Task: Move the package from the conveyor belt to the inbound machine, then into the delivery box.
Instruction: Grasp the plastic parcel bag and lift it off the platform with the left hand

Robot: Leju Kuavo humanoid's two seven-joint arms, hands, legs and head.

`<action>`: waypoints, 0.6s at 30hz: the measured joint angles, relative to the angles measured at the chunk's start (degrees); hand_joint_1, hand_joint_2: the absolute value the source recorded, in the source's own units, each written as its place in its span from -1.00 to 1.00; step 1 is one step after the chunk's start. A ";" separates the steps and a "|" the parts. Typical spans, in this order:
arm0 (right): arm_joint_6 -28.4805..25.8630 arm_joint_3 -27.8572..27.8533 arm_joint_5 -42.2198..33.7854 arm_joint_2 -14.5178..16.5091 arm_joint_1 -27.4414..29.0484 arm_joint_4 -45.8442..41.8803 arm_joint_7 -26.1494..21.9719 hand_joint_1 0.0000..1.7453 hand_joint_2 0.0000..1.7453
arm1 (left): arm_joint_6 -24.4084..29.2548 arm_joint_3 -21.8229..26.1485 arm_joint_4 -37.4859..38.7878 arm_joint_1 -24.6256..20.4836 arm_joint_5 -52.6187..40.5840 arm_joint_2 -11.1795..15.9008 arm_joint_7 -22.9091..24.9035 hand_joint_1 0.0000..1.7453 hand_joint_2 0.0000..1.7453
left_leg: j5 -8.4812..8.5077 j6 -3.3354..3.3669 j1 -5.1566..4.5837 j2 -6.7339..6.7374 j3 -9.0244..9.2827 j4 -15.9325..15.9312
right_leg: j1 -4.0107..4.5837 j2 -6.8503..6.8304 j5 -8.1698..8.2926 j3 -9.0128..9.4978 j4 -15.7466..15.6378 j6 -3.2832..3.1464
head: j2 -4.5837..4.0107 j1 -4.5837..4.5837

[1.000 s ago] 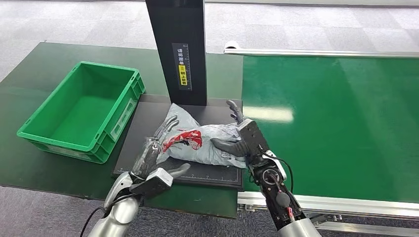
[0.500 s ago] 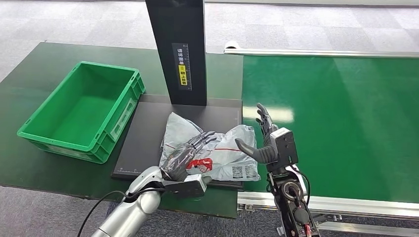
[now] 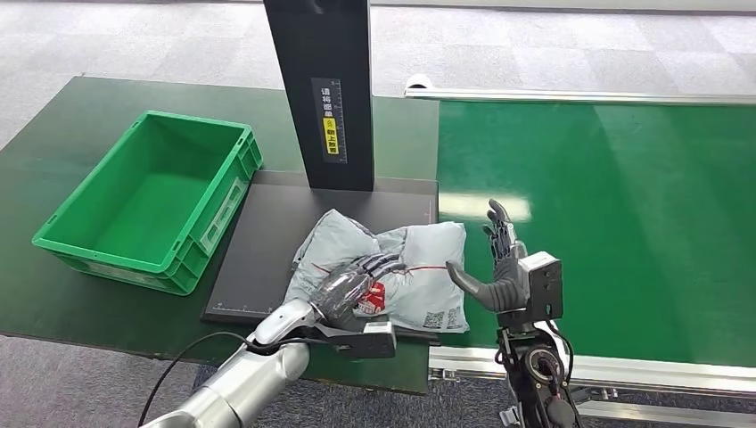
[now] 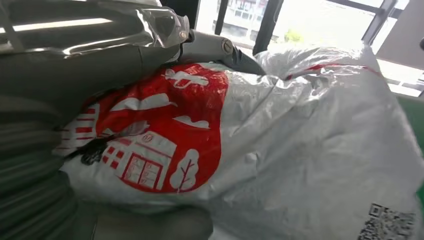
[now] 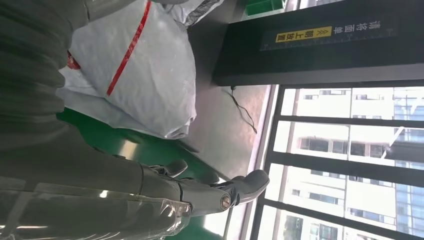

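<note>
— While the package [image 3: 392, 272] lies on the black scanner plate [image 3: 267, 241], what holds it?
— The left hand [image 3: 352, 287] grips it; the right hand [image 3: 504, 267] is released, fingers spread, beside it

Evenly and brightly lit from overhead in the head view; sharp throughout. Pale glare streaking the conveyor belt [image 3: 606, 223] beside the black post. Only soft, faint shadows under the package [image 3: 392, 272]. Blown-out daylight through windows in both wrist views; close grey covers blurred, plastic wrap glinting.
</note>
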 joint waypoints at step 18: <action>-3.47 -0.72 -0.96 -0.84 4.56 -3.26 0.90 -1.00 1.00 | 13.68 4.16 -9.81 -2.68 1.84 2.97 4.12 1.00 1.00 | 0.01 0.00 0.01 0.05 0.14 -0.01 | 0.02 0.02 0.01 0.11 0.01 -0.01 | 0.00 -0.01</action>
